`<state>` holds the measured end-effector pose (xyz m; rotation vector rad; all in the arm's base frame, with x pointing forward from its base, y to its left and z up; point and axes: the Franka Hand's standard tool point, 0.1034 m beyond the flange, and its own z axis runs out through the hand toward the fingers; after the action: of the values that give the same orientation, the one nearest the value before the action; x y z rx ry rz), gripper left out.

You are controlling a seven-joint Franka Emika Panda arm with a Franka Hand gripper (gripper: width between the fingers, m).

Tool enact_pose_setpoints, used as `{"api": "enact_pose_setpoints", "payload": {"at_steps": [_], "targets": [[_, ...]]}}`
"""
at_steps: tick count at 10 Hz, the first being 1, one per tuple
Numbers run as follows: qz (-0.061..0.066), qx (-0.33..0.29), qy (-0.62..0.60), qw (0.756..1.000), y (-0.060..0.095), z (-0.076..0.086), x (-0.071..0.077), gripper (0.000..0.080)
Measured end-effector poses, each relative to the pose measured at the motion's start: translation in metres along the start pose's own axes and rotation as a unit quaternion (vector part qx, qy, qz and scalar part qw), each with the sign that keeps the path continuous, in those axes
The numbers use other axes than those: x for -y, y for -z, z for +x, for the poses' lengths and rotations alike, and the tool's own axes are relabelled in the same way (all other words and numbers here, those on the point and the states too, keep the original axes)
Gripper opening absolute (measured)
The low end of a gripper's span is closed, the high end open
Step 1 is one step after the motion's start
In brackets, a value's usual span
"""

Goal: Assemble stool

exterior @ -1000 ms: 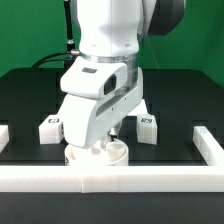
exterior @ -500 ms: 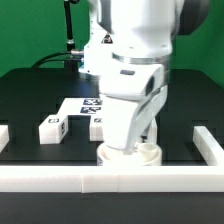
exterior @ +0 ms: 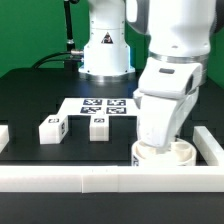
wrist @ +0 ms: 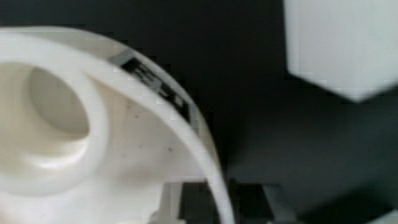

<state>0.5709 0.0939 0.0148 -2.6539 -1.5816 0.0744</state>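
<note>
Just behind the front rail (exterior: 100, 178), toward its end on the exterior view's right, sits the round seat (exterior: 163, 157), and that is where I have the gripper (wrist: 221, 198). The wrist view shows its jaws closed on the seat's thin upright rim, one finger inside the hollow and one outside. I read that as a pinch on the wall, chosen because the whole disc looks too wide to span. Having the seat near the corner where the front rail meets the side rail (exterior: 212, 146) makes sense to me: the two rails could brace it against sliding or turning once legs go in. Whether it already touches either rail I cannot tell. Farther back from the front rail, on the black table (exterior: 30, 100), the first leg (exterior: 52, 128) and the second leg (exterior: 98, 127) lie loose, well apart from the seat and toward the exterior view's left. A white block (wrist: 356, 45) beside the seat in the wrist view may be the third leg or a piece of rail; I cannot say. Farthest from the front rail, the marker board (exterior: 100, 104) lies flat before the arm's base (exterior: 105, 50).
</note>
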Motion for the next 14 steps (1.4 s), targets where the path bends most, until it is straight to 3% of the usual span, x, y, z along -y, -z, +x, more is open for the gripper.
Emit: {"api": "enact_pose_setpoints", "payload": {"at_steps": [3,5,6,7,8,9,10,11,12,14], "targets": [[0.000,-0.003,-0.001,1.000,0.002,0.013,0.005,0.0033],[0.000,-0.003,-0.002,1.000,0.003,0.013,0.004,0.0033],[-0.001,-0.003,-0.002,1.000,0.005,0.013,0.004,0.0146],[0.000,-0.001,-0.002,1.000,0.009,0.013,0.004,0.0146],[0.004,0.003,-0.002,1.000,0.015,0.011,0.004,0.0281],[0.005,0.007,-0.002,1.000,0.026,0.011,0.004,0.0465],[0.009,0.013,-0.003,1.000,0.037,0.007,0.004,0.0583],[0.010,0.018,-0.007,1.000,0.050,0.000,0.000,0.0583],[0.006,0.017,-0.012,1.000,0.057,-0.008,-0.006,0.0636],[0.005,0.019,-0.038,0.999,0.058,-0.034,-0.011,0.0646]]}}
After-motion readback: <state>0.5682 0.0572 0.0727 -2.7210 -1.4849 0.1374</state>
